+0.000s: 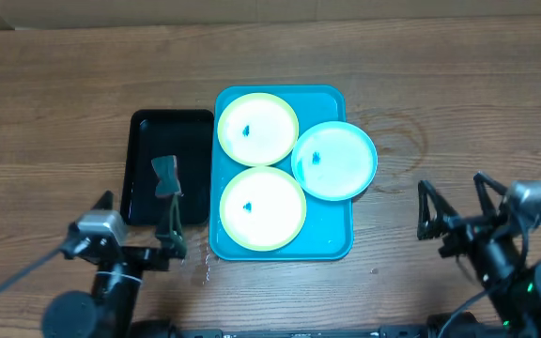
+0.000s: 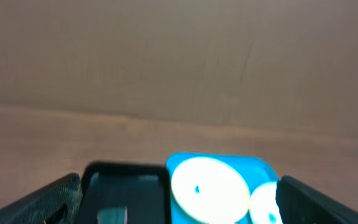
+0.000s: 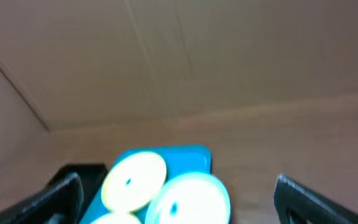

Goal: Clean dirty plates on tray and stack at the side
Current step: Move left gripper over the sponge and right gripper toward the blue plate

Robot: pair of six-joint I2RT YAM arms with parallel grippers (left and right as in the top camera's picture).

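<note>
The turquoise tray lies mid-table and carries all three plates. One yellow-green plate sits at its far end, another at its near end. The light blue plate overlaps the tray's right rim. Each has a small blue smudge. My left gripper is open near the front left, with nothing between its fingers. My right gripper stands open at the front right, also empty. The left wrist view looks at the tray and a plate. The right wrist view shows the blue plate nearest.
A smaller black tray lies just left of the turquoise one and holds a small grey-green object. A cardboard wall stands behind the wooden table. Bare wood shows to the right of the tray.
</note>
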